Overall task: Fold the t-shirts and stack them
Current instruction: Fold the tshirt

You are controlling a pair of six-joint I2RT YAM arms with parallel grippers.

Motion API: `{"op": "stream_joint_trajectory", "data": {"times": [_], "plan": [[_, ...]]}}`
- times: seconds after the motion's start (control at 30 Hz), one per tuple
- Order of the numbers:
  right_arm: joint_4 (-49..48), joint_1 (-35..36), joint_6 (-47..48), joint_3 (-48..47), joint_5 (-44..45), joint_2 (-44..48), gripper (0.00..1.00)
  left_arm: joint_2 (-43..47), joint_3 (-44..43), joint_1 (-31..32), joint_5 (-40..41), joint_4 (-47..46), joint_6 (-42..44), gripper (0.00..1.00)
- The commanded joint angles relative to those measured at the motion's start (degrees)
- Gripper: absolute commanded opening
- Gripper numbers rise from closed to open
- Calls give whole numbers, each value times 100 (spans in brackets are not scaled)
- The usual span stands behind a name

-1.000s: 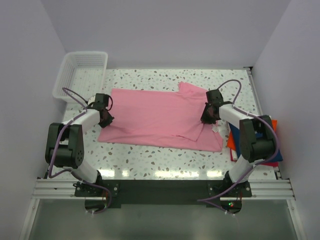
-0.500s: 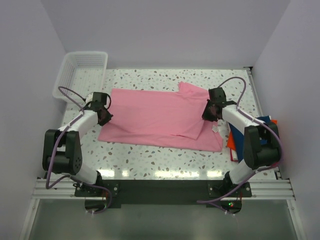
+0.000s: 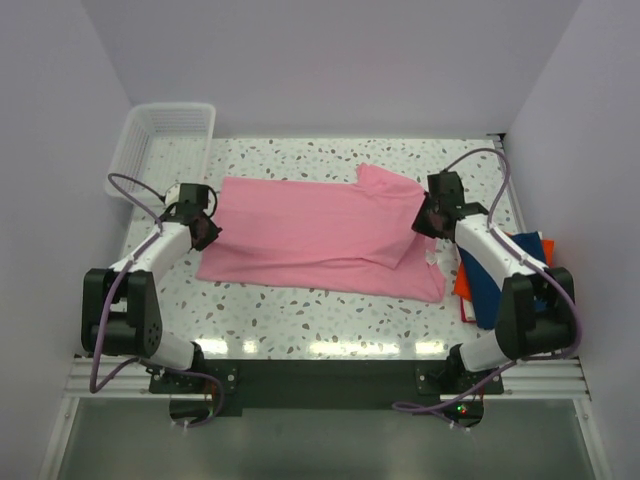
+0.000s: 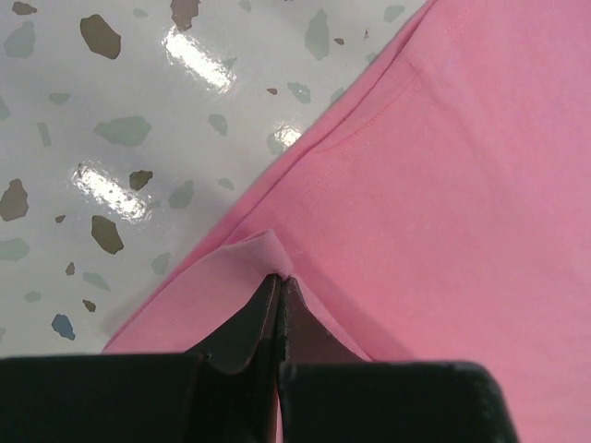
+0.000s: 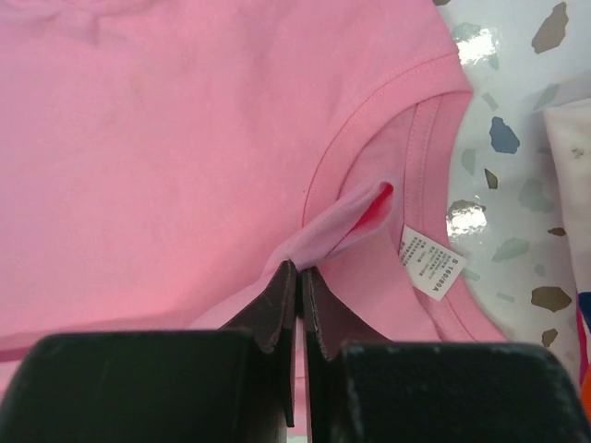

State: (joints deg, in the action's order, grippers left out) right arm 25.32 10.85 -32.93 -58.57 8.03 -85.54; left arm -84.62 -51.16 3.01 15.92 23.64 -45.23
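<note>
While the left claw is pinched fully shut on a small peak of cloth at the stitched edge of the pink t-shirt, the right claw is closed just as tight. It nips a raised fold of the same shirt just inside the collar. A white label lies in the neck opening beside that pinch.

Seen from above, the shirt stretches between the two claws across the speckled counter. It is mostly flat, and one sleeve juts toward the far side near the right claw. Its near edge lies loose on the counter, with a fold running toward the collar end.

Just past the collar, at the right edge of the counter, at least three folded shirts are stacked. The navy t-shirt lies over the orange-red t-shirt, and both are partly hidden by the right arm. A white basket stands at the far left corner, apart from the pink cloth.
</note>
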Motion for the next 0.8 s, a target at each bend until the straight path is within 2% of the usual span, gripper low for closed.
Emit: {"op": "stream_joint_trajectory", "data": {"times": [0.0,0.37,0.63,0.67,0.7,0.73,0.77], "plan": [[34,-66,32,126,234,318,0,174,-44,-63,166,9,85,0],[-27,-180,50,126,120,231,0,104,-43,-186,130,-52,85,0],[-361,-171,102,-181,-144,-524,0,-194,-158,-239,52,-245,137,0],[-379,-180,111,-208,-135,-656,1,-239,-193,-239,43,-254,146,3],[-405,-180,111,-269,-127,-718,4,-283,-245,-239,34,-272,199,14],[-396,-189,111,-304,-126,-771,7,-327,-254,-239,-19,-350,243,20],[-396,-197,111,-348,-135,-832,16,-336,-272,-248,-71,-412,278,27]]}}
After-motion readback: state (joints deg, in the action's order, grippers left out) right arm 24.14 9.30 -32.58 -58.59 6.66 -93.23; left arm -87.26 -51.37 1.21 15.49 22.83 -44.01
